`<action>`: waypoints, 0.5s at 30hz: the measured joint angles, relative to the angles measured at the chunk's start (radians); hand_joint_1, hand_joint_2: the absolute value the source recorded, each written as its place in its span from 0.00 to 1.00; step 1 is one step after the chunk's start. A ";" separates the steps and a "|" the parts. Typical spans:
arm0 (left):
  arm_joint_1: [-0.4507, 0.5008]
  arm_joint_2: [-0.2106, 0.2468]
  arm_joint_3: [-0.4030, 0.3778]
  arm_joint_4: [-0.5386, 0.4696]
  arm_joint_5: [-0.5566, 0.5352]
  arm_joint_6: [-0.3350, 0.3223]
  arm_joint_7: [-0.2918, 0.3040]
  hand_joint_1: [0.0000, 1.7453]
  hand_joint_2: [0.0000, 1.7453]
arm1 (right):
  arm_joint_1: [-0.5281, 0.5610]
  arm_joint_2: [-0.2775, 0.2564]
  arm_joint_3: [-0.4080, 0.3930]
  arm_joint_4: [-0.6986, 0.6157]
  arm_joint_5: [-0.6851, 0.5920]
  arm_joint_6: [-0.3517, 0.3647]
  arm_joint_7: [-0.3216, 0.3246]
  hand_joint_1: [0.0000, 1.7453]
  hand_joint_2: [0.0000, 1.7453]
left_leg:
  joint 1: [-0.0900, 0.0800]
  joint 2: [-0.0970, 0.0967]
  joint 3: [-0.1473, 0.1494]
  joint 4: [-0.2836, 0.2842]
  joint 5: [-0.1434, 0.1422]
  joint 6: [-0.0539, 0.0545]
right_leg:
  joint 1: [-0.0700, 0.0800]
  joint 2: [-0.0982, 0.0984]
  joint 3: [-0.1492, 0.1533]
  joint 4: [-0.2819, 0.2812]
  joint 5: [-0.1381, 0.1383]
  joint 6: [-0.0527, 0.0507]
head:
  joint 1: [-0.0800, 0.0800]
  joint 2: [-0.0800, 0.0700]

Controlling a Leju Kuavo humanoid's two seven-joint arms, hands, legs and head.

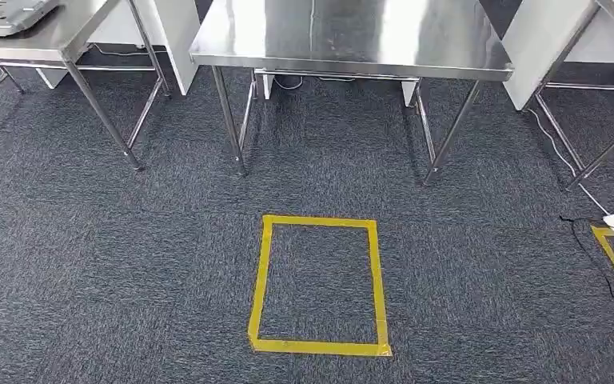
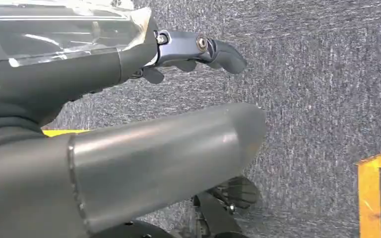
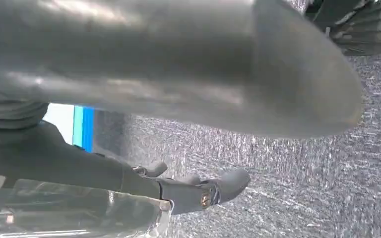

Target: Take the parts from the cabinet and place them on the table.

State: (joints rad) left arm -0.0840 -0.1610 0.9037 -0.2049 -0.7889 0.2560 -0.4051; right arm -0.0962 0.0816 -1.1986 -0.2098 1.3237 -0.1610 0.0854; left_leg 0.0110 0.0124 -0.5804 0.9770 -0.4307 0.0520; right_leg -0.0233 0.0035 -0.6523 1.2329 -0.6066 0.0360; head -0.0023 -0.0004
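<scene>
Left hand [image 2: 144, 99] hangs above carpet [image 2: 317, 74], thumb straight, dark fingers extended, holding nothing. Right hand [image 3: 188, 124] likewise above carpet, empty.

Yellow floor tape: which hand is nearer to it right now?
Left, probably. The left hand hangs above speckled grey carpet with a yellow tape corner on the floor beyond it; the right hand hangs over plain carpet.

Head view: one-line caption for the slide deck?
Robot's view down onto grey carpet with a yellow tape rectangle marked in front of a bare stainless steel table, more steel tables to either side.
</scene>
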 joint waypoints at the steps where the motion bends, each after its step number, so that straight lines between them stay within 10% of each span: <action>1: 0.001 0.000 0.000 0.000 0.000 0.000 0.000 0.00 0.00 | 0.001 0.000 0.000 0.000 0.000 0.000 0.000 0.00 0.00 | 0.000 -0.002 -0.003 0.000 0.002 -0.002 | 0.001 0.000 -0.022 0.058 -0.019 0.004 | 0.001 0.000; 3: 0.001 -0.002 0.000 0.000 0.000 0.000 0.002 0.00 0.00 | 0.005 -0.003 0.002 0.000 0.002 0.000 0.000 0.00 0.00 | 0.002 -0.013 -0.009 0.002 0.007 -0.009 | -0.005 0.000 0.005 0.030 0.000 0.025 | 0.002 0.000; 6: 0.000 -0.004 0.000 0.000 0.000 0.002 0.002 0.00 0.00 | 0.005 -0.006 0.007 0.000 0.003 0.000 0.000 0.00 0.00 | 0.008 -0.035 -0.017 0.016 0.011 -0.026 | -0.023 0.025 0.164 -0.245 0.079 0.057 | 0.004 0.000; 11: 0.003 -0.002 0.000 0.000 -0.002 0.006 0.002 0.00 0.00 | 0.005 -0.004 0.016 0.000 0.006 0.001 0.001 0.00 0.00 | 0.008 -0.056 -0.025 0.019 0.020 -0.058 | -0.014 0.007 0.151 -0.236 0.090 -0.001 | 0.000 0.000; 13: 0.004 0.000 0.000 0.000 -0.005 0.006 0.002 0.00 0.00 | 0.003 -0.004 0.021 0.000 0.009 0.002 0.001 0.00 0.00 | 0.010 -0.026 -0.051 0.081 -0.042 -0.061 | -0.013 -0.003 0.151 -0.237 0.098 -0.018 | -0.007 0.000; 15: 0.003 0.000 0.000 0.000 -0.005 0.006 0.002 0.00 0.00 | 0.005 -0.004 0.023 0.000 0.014 0.005 0.002 0.00 0.00 | 0.010 -0.019 -0.128 0.260 -0.141 -0.066 | -0.005 -0.019 0.142 -0.236 0.101 -0.024 | -0.010 0.000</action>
State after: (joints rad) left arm -0.0805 -0.1614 0.9041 -0.2049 -0.7939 0.2625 -0.4036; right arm -0.0908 0.0774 -1.1757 -0.2094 1.3378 -0.1560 0.0877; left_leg 0.0208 -0.0064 -0.7082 1.2367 -0.5714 -0.0143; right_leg -0.0279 -0.0154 -0.5101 0.9966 -0.5053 0.0119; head -0.0119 -0.0004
